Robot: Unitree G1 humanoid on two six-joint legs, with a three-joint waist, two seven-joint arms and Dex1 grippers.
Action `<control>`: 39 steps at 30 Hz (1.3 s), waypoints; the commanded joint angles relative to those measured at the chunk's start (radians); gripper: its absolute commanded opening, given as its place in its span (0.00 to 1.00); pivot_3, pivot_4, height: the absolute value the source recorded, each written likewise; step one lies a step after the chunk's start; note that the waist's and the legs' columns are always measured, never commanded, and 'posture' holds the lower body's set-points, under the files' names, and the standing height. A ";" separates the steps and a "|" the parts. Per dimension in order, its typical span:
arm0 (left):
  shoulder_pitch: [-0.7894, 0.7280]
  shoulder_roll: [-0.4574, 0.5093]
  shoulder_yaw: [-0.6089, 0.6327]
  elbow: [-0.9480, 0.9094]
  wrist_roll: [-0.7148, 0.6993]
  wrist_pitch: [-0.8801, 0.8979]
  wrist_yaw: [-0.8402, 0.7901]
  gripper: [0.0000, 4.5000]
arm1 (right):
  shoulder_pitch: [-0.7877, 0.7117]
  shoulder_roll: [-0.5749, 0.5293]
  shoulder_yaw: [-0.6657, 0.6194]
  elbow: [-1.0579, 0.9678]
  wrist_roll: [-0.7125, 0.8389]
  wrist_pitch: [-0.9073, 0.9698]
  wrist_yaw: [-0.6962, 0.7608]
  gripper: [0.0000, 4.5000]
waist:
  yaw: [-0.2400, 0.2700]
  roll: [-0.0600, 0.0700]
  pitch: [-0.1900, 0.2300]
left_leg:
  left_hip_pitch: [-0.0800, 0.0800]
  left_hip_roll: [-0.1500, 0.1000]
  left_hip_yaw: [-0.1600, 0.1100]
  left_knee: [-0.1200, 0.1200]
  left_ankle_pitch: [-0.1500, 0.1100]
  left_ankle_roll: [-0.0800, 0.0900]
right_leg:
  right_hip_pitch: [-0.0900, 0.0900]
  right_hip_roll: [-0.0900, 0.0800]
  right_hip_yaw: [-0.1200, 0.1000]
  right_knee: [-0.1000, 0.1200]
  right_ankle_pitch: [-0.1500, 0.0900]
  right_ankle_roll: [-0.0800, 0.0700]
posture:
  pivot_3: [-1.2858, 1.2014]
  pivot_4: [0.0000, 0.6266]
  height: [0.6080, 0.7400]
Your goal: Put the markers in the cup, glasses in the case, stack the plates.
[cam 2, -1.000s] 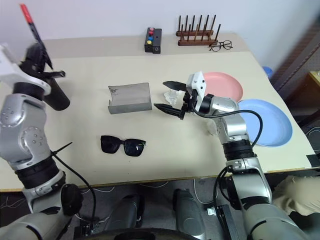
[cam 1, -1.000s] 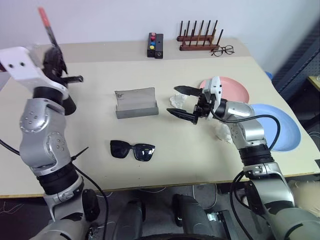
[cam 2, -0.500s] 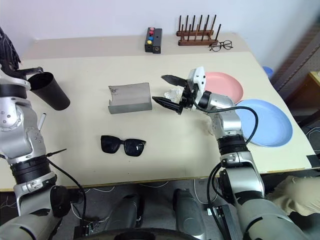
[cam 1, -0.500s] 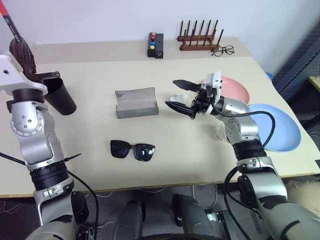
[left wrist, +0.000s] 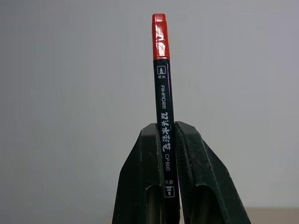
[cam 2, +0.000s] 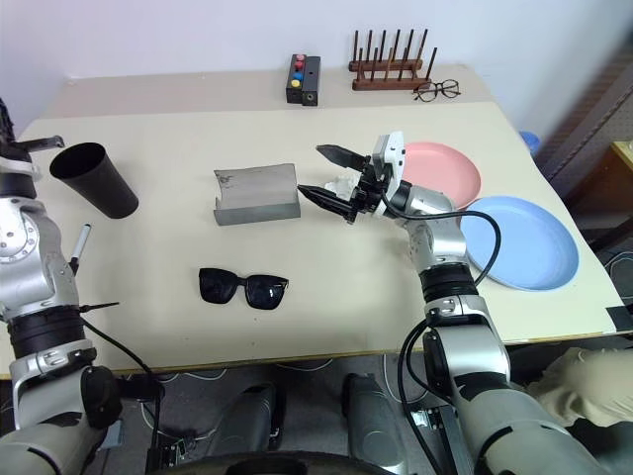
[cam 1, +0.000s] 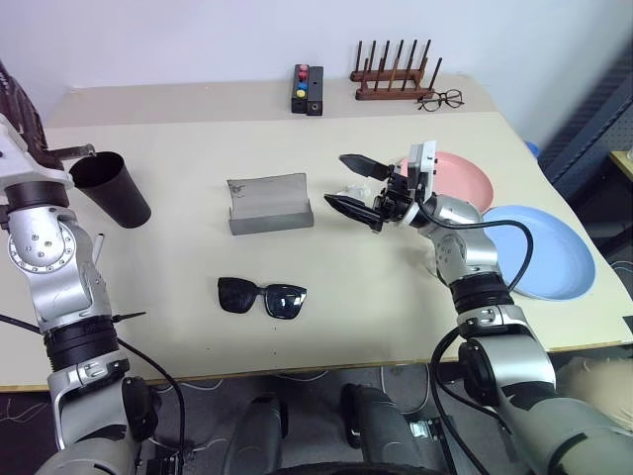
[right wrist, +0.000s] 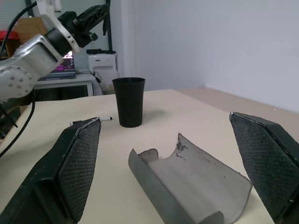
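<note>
My left gripper (left wrist: 163,133) is shut on the black marker with the red cap (left wrist: 161,93), which points upward; it hangs left of and above the dark cup (cam 1: 109,188). The cup stands upright at the table's far left. A white marker (cam 2: 77,247) lies on the table just in front of the cup. The grey case (cam 1: 269,204) lies open in the middle, and the black sunglasses (cam 1: 262,297) rest in front of it. My right gripper (cam 1: 354,190) is open and holds nothing, hovering right of the case. The pink plate (cam 1: 467,180) and blue plate (cam 1: 559,252) lie side by side at the right.
At the table's back edge stand a wooden peg rack (cam 1: 396,77), wire-rimmed eyeglasses (cam 1: 440,99) and a black box with coloured buttons (cam 1: 308,89). Small translucent pieces (cam 1: 436,259) lie under my right arm. Bare tabletop lies between the cup and the case.
My left arm has swung leftward with the marker, uncovering the whole cup. The right gripper stayed open in nearly the same spot.
</note>
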 commanded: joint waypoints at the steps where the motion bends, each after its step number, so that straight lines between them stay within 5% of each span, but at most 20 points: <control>1: -0.011 0.039 0.012 0.036 0.065 -0.060 0.071 0.01 | -0.025 0.004 -0.018 -0.006 0.009 -0.023 0.007 1.00 | 0.000 0.000 0.000 | 0.000 0.000 0.000 0.000 0.000 0.000 | 0.000 0.000 0.000 0.000 0.000 0.000 | 0.52 0.24 1.00; 20: -0.241 0.081 -0.109 0.610 0.136 -0.277 0.199 0.01 | 0.001 -0.010 -0.011 -0.046 -0.006 -0.012 0.004 1.00 | 0.001 0.000 0.000 | 0.000 0.000 0.000 0.000 0.000 0.000 | -0.001 0.000 -0.001 0.001 0.000 0.000 | 0.52 0.24 1.00; 39: -0.269 0.043 -0.151 0.730 0.090 -0.315 0.176 0.01 | 0.018 -0.029 -0.012 -0.102 -0.003 0.017 -0.028 1.00 | 0.000 0.000 0.000 | 0.000 0.000 0.000 -0.001 0.000 0.000 | -0.001 0.000 -0.001 0.001 0.000 0.000 | 0.52 0.24 1.00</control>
